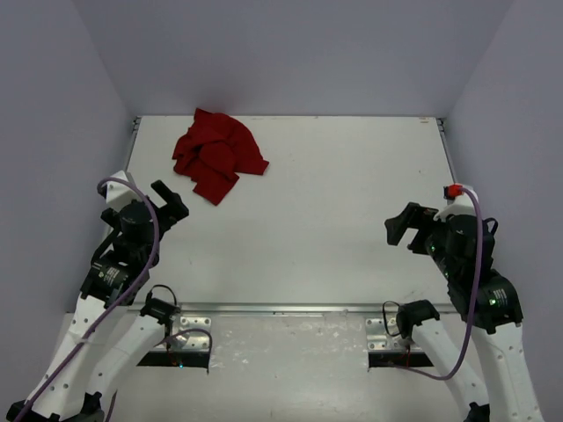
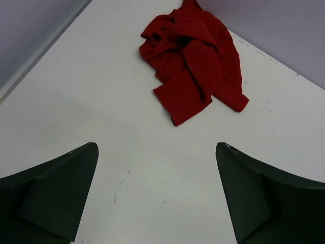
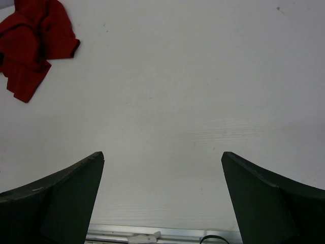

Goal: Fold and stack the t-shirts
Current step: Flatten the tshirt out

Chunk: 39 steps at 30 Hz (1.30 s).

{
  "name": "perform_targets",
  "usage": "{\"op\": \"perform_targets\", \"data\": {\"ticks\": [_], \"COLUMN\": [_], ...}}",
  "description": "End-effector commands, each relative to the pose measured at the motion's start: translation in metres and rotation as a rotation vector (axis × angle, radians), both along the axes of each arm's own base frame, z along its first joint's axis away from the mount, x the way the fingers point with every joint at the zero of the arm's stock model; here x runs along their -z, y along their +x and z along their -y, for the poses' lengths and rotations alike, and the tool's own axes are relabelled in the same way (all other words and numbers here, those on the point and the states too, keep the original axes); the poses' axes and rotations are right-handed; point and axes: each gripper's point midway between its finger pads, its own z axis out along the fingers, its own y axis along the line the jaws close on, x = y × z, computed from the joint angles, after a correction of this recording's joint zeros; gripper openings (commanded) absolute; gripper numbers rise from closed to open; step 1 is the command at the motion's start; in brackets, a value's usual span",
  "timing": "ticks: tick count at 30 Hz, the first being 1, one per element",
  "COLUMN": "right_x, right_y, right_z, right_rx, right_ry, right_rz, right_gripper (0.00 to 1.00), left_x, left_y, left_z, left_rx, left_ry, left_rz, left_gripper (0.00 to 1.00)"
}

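A white table (image 1: 334, 229) is seen from above, closed in by pale grey walls (image 1: 281, 53) on three sides. At the left, the left end effector (image 1: 172, 200) hovers over the table with its two dark fingers spread wide, gripping nothing. The deep-red t-shirt (image 1: 217, 156) lies near it, ahead and slightly to its right, crumpled in a heap close to the table's far edge and touching neither arm. One flat flap of cloth points back toward this end effector. In the left wrist view the shirt shows whole, framed between the two fingers. At the right, the right end effector (image 1: 400, 230) also hovers with its fingers spread and empty. The shirt is well apart from it, far ahead and to its left. A lavender cable (image 1: 154, 237) loops along each arm, and a metal rail (image 1: 281, 309) runs along the table's near edge, behind both end effectors.
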Motion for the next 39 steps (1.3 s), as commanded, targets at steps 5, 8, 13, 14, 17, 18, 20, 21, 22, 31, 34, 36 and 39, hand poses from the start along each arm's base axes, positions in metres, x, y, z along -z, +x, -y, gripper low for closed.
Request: {"op": "perform_targets", "data": {"ticks": [5, 8, 13, 14, 17, 18, 20, 21, 22, 31, 34, 36, 39], "right_x": [-0.022, -0.028, -0.024, -0.026, -0.012, -0.008, -0.001, 0.004, 0.007, 0.028, 0.029, 0.03, 0.032], "right_y": [0.01, 0.013, 0.016, 0.018, 0.024, 0.026, 0.027, 0.027, 0.028, 0.03, 0.033, 0.034, 0.036], "right_z": [-0.003, -0.041, -0.09, -0.091, -0.096, -0.098, -0.101, -0.102, -0.101, -0.1, -0.101, -0.102, -0.104], "right_rx": [-0.001, -0.199, -0.435, -0.433, -0.45, -0.457, -0.473, -0.473, -0.473, -0.472, -0.475, -0.478, -0.48], "right_ry": [0.031, 0.105, 0.256, 0.257, 0.261, 0.265, 0.272, 0.27, 0.268, 0.243, 0.249, 0.252, 0.261], "right_rz": [0.109, 0.158, 0.135, 0.121, 0.04, 0.03, 0.008, -0.001, -0.007, -0.036, -0.032, -0.036, -0.045], "right_gripper": [0.99, 0.99, 0.99, 0.99, 0.99, 0.99, 0.99, 0.99, 0.99, 0.99, 0.99, 0.99, 0.99], "left_x": [-0.012, 0.007, 0.083, 0.092, 0.128, 0.124, 0.156, 0.166, 0.17, 0.197, 0.209, 0.216, 0.231], "left_y": [0.002, 0.018, 0.072, 0.083, 0.116, 0.132, 0.148, 0.162, 0.17, 0.192, 0.19, 0.187, 0.185], "left_z": [0.001, 0.055, 0.081, 0.072, 0.054, 0.056, 0.057, 0.058, 0.058, 0.056, 0.055, 0.055, 0.056], "left_rx": [-0.022, 0.128, 0.056, -0.008, -0.178, -0.184, -0.199, -0.206, -0.2, -0.206, -0.217, -0.214, -0.204], "left_ry": [-0.068, -0.328, -0.408, -0.362, -0.242, -0.239, -0.191, -0.178, -0.17, -0.127, -0.115, -0.115, -0.108], "left_rz": [0.054, 0.034, -0.175, -0.192, -0.309, -0.304, -0.388, -0.396, -0.398, -0.49, -0.521, -0.533, -0.561], "left_gripper": [1.0, 1.0, 1.0, 1.0, 1.0, 1.0, 0.93, 0.91, 0.87, 0.55, 0.53, 0.53, 0.53]}}
